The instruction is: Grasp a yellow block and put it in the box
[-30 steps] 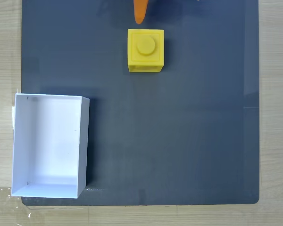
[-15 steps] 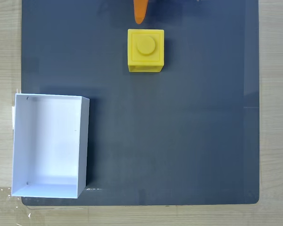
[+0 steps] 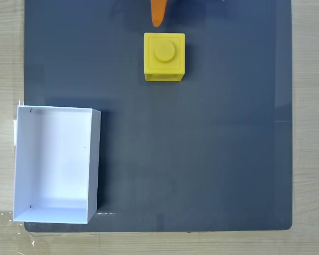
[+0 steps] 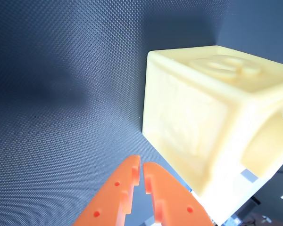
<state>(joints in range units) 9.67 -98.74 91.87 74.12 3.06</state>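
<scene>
With its 2 jaws pressed together beside the bright yellow plastic studded block (image 4: 212,122), the orange gripper (image 4: 142,168) risks shoving it away unless opened.

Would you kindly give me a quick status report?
Tool shut, empty, beside yellow block. Block on mat, untouched. Box empty. Nothing in the way.

Yellow block (image 3: 164,57) on dark mat (image 3: 202,159), white box (image 3: 56,163) lower left, seemingly an orange tip (image 3: 157,13) above.
</scene>
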